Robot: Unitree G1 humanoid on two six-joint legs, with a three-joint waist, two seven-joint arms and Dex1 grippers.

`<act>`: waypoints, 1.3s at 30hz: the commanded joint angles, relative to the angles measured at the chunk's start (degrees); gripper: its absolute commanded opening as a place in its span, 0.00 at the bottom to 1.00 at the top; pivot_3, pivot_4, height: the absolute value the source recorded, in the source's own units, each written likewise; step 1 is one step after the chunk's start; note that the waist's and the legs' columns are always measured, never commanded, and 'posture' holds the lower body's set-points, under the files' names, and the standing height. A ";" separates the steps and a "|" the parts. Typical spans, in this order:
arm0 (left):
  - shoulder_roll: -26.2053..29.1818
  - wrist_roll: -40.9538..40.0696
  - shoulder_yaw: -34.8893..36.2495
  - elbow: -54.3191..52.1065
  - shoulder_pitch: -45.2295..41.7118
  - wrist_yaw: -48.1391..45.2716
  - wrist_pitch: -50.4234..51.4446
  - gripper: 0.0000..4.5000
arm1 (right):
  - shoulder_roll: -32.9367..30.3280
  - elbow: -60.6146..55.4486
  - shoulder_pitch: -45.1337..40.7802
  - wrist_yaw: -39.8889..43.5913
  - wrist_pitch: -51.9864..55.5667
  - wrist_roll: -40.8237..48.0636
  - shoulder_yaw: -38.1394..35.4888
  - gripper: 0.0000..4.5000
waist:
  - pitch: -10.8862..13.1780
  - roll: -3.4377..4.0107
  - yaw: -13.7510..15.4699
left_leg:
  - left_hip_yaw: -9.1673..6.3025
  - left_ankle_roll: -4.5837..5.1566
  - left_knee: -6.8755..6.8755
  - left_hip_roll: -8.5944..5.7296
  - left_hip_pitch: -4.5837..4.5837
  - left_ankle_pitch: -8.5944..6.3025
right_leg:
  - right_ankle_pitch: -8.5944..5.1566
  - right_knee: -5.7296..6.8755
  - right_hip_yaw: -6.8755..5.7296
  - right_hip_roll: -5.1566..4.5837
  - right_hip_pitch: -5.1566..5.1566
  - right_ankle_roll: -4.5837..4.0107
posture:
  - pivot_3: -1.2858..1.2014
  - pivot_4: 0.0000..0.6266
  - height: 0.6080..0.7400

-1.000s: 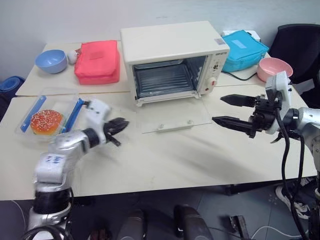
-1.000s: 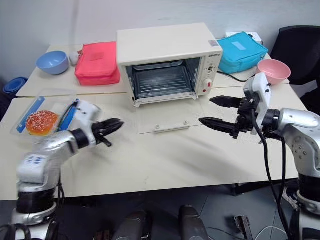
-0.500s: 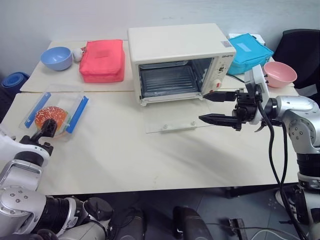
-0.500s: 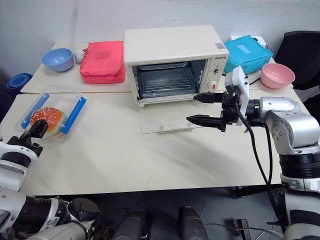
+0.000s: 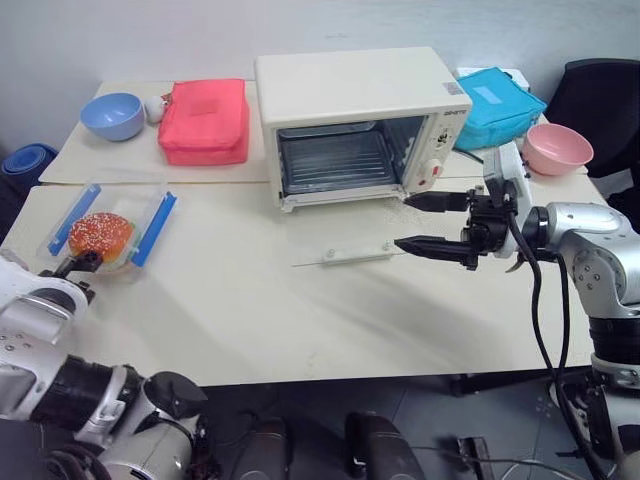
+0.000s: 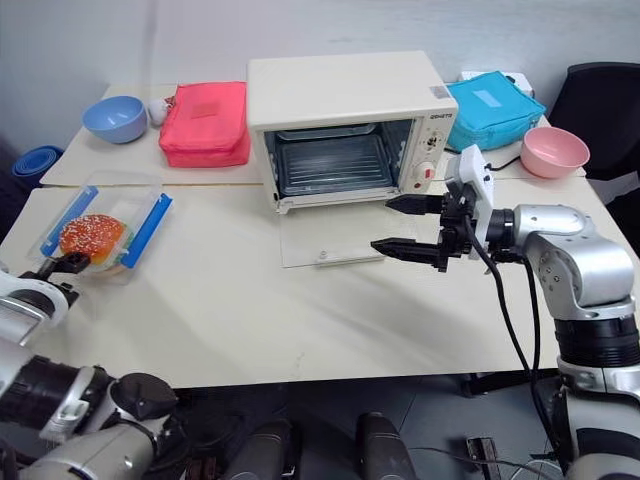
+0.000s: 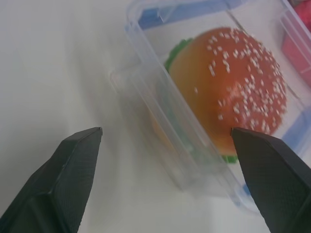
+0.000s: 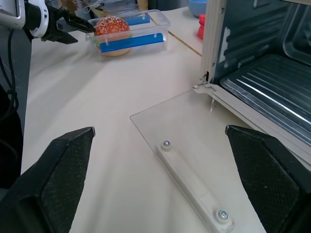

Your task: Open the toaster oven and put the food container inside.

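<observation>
The large cream-white boxy toaster oven (image 5: 350, 120) stands at the middle back of the desk (image 5: 300, 310), its glass door (image 5: 340, 235) folded down flat on the desktop with the cream bar handle (image 5: 357, 253) at the near edge, the wire rack inside bare. The clear rectangular plastic food container (image 5: 105, 232) with blue side clips and a sesame-seed bun inside sits well apart from it, near the desk's left edge. The left tool (image 7: 170, 179) is just beside the container's near end, fingers spread wide on either side of that end and gripping nothing. The right tool (image 5: 425, 222) hangs over the desk just right of the lowered door, pointing left, its two black fingers wide apart and empty.

The desk is a pale cream surface, made of sections with a seam running across it. On either side of the oven lie a red fabric lunch bag (image 5: 205, 122) and a teal fabric lunch bag (image 5: 497, 100), with a blue bowl (image 5: 111, 116) at the far left and a pink bowl (image 5: 557, 148) at the far right. A plain grey wall backs the desk; a black chair (image 5: 605, 85) stands at the right. Small dark lettering on the oven's control panel is too small to read
</observation>
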 commanded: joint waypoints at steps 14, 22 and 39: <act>9.43 6.90 -1.62 17.76 -8.67 3.50 -0.49 0.55 | -1.39 -6.49 3.24 -4.29 2.04 3.25 -5.82 1.00 | 0.00 0.00 -0.13 | -0.02 -0.04 -0.03 0.00 0.02 0.00 | 0.00 0.04 -0.03 -0.04 -0.01 0.00 | 0.52 0.24 1.00; 11.84 7.81 -1.59 21.37 -8.17 3.01 -0.89 0.09 | -1.72 -6.58 3.16 -4.73 2.04 3.56 -6.09 1.00 | 0.00 0.00 -1.06 | -0.02 -0.09 -0.06 0.01 0.02 0.00 | 0.00 0.04 -0.03 -0.04 -0.04 0.00 | 0.52 0.24 1.00; 34.44 -9.18 -42.31 32.03 -1.06 -28.38 -9.63 0.00 | -3.78 -2.76 1.91 -3.37 0.86 2.15 -5.66 1.00 | 0.00 -0.01 -1.22 | -0.05 -0.08 -0.16 0.02 -0.05 -0.03 | -0.04 -0.04 0.42 -0.11 -0.13 -0.07 | 0.52 0.24 1.00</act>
